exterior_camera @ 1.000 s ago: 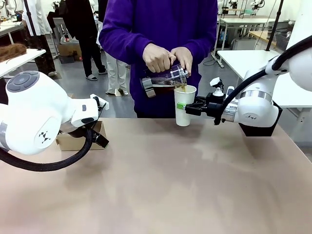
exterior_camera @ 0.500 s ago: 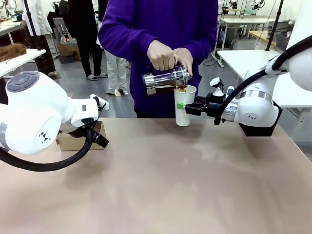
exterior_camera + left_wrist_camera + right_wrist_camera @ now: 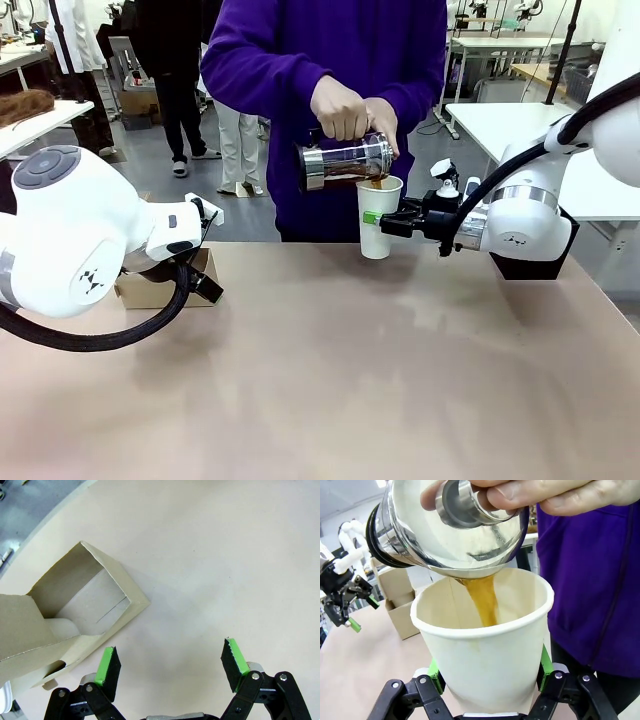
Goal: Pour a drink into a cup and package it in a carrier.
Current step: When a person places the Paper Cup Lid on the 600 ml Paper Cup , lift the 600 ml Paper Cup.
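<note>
The white paper cup (image 3: 379, 216) is held just above the far side of the table, and my right gripper (image 3: 376, 217) is shut on it from the right. The person's hands tip a clear glass jug (image 3: 346, 163) with metal bands over its rim. A brown stream of the drink (image 3: 483, 600) runs into the cup (image 3: 490, 645), which sits between my right gripper's (image 3: 490, 674) green pads. My left gripper (image 3: 171, 662) hangs open over bare table, just beside the brown cardboard carrier (image 3: 75, 610). The carrier (image 3: 160, 290) stands at the table's left, half hidden behind my left arm.
The person in a purple top (image 3: 330, 60) stands at the far edge, right behind the cup. The tan table (image 3: 350, 370) is bare across its middle and front. Other tables and people stand farther back in the room.
The person's hands have shifted right and lifted the jug's back end, so it now lies nearly level at the cup's rim. Neither arm has moved.
</note>
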### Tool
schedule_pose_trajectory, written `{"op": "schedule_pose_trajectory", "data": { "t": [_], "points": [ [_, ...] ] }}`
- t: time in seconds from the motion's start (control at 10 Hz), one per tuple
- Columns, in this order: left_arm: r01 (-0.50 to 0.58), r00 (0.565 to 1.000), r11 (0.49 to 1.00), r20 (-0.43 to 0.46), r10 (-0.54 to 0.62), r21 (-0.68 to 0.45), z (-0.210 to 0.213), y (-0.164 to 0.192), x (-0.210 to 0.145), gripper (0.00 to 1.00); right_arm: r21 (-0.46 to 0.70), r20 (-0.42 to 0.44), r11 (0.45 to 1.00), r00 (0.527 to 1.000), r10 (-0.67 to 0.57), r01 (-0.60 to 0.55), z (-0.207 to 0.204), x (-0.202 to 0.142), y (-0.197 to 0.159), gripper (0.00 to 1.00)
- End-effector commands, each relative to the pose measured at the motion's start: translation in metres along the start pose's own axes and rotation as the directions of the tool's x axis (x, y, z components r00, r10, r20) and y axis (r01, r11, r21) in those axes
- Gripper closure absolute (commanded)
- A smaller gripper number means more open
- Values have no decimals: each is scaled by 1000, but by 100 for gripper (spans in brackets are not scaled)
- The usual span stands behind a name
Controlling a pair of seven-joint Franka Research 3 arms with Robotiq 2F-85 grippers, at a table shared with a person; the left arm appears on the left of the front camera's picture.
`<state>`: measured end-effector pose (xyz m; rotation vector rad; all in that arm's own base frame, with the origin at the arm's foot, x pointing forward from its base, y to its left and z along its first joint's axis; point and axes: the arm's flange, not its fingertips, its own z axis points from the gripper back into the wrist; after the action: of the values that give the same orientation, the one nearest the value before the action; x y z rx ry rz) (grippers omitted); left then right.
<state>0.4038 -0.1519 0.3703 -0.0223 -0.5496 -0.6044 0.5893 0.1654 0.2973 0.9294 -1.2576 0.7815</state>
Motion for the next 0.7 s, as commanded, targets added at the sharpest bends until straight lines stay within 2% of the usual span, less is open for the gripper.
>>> {"op": "schedule_pose_trajectory", "data": {
  "t": [0.0,0.6],
  "points": [
    [0,1000,1000,1,1,-2,0,0,0,0,-6,1,1000,1000,-1,1,-1,3,3,20],
    [0,1000,1000,1,1,-2,0,0,0,0,-6,1,1000,1000,-1,1,-1,3,3,20]
  ]
}}
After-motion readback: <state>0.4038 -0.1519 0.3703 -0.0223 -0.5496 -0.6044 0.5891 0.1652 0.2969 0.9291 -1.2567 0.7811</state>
